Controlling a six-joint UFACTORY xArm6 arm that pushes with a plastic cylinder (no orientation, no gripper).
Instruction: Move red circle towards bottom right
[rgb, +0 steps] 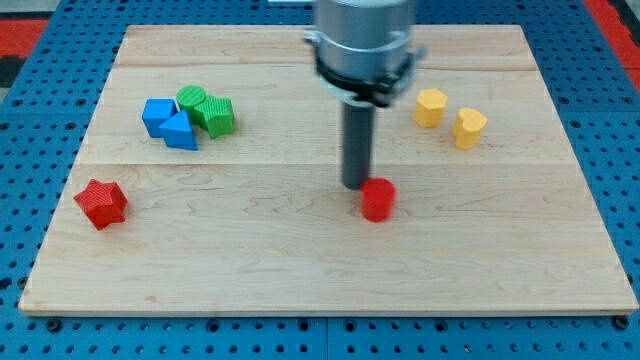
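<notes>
The desk (320, 270) is a pale wooden board of glued planks with visible grain and seams, lying on a blue perforated surface (40, 110) studded with regular holes. My tip (354, 186), the lower end of a straight dark matte rod hanging from a wide metallic cylinder, sits just at the upper-left edge of the red circle (377, 200), at about its ten o'clock, touching it or very nearly so. There is no pincer on this arm, only the rod, so nothing is clenched or released. The red circle is a short round cylinder with a ribbed, printed-looking surface, resting a little right of the board's centre and slightly toward the view's bottom. Far off at its nine o'clock, near the view's left edge of the board, lies a red star (101, 203) with the same ridged texture. At about ten o'clock from the circle a tight cluster sits together: a blue cube (158, 115), a blue triangle (181, 132) touching it, a green circle (192, 99) and a green star, all packed against each other. At about two o'clock from the circle stand a yellow hexagon-like block (431, 106) and, just beside it, a yellow heart (468, 127), close but apart.
</notes>
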